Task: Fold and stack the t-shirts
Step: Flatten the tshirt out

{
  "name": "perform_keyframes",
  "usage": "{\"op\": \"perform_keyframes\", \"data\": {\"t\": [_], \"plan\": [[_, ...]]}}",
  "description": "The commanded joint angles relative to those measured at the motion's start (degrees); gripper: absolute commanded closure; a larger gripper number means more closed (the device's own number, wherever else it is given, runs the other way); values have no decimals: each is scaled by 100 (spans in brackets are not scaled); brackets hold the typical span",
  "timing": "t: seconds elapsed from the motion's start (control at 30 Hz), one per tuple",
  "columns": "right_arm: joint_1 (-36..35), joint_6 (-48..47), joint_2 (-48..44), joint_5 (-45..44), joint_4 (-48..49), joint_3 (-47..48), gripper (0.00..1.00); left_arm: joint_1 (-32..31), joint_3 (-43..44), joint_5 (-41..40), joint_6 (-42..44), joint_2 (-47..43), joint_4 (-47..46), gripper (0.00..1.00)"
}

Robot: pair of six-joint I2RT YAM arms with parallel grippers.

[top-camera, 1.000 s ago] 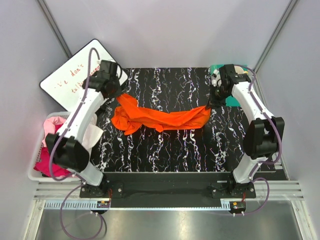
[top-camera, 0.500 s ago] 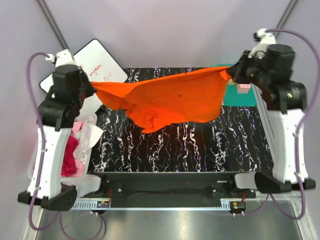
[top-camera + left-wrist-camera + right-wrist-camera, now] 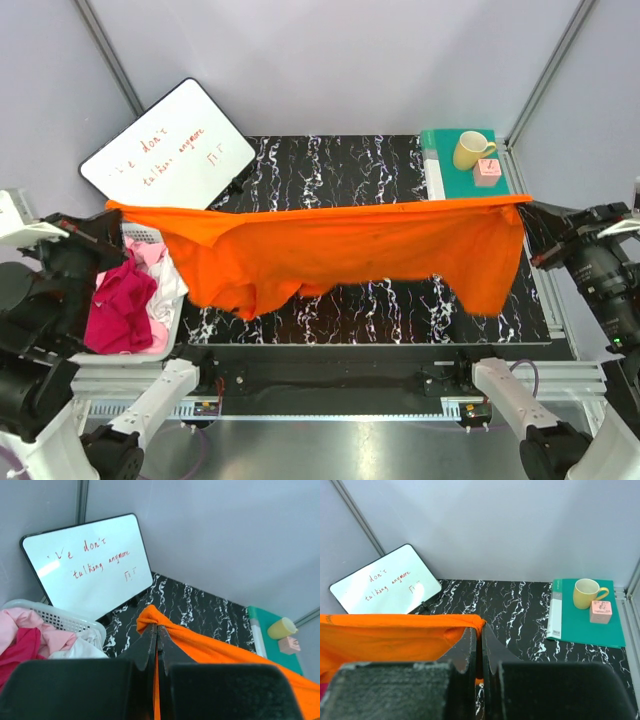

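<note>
Top view: the orange t-shirt hangs stretched in the air above the black marbled desk, its 2 upper corners drawn out toward the 2 arms. A magenta t-shirt and a pale pink t-shirt lie in the white basket at the left.

Left wrist: the left fingers are pressed together on a bunched orange corner.

Right wrist: the right fingers pinch the other corner, nearly touching. A yellow mug stands on the teal mat.

The orange t-shirt is plain. The worktop is black with white squiggles. The whiteboard has red writing. The mug is yellow, the mat green. The hot pink t-shirt and pale pink t-shirt are plain too.
</note>
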State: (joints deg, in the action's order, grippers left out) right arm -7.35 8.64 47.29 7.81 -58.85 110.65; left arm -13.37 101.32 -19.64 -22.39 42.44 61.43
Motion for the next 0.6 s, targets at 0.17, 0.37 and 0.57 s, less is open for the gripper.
{"op": "perform_keyframes", "data": {"t": [0.17,0.37,0.57], "plan": [[15,-153,623,-885,23,-79,100,-219,1283,-67,235,1397,-35,100],[15,-188,1703,-879,697,-762,100,-307,2506,266,165,3670,89,100],[15,-355,3083,-616,1691,-1607,100,26,2692,916,174,5508,27,100]]}}
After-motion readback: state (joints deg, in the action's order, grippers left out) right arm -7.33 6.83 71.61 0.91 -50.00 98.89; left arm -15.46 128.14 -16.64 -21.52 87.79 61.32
